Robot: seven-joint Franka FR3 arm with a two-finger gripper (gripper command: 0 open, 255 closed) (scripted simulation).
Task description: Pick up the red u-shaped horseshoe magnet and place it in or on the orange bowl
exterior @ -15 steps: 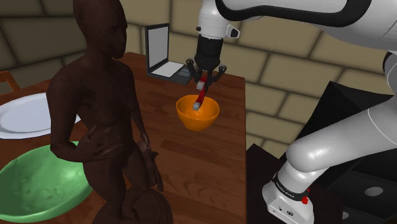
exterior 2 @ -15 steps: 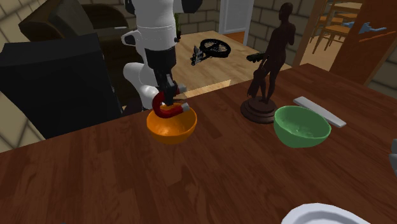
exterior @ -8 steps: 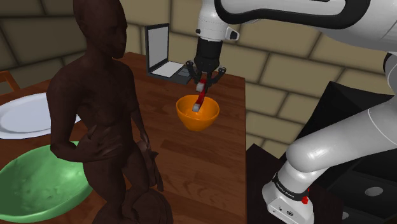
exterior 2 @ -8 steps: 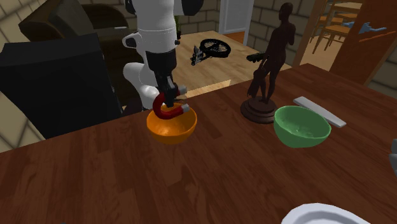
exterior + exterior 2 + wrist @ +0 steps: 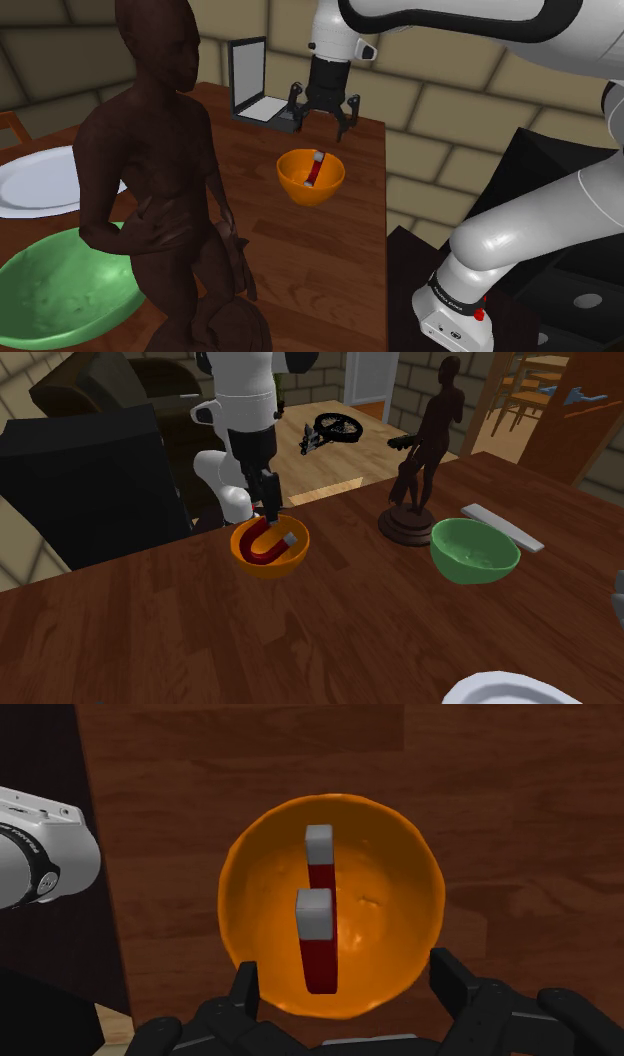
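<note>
**Magnet in the orange bowl, tool open above it**

The tool (image 5: 323, 122) is seen just above the orange bowl (image 5: 310, 192). Its two black fingers are spread wide and nothing is clasped between them. The red horseshoe magnet (image 5: 322, 954), tipped in grey, is found inside the bowl, resting against the inner wall and clear of both fingers. The bowl is set on the dark wooden desk (image 5: 330, 250), near the desk's edge. A dark statue (image 5: 425, 462) and a green bowl (image 5: 475, 552) are placed further along the desk, well apart from the orange bowl.
</note>
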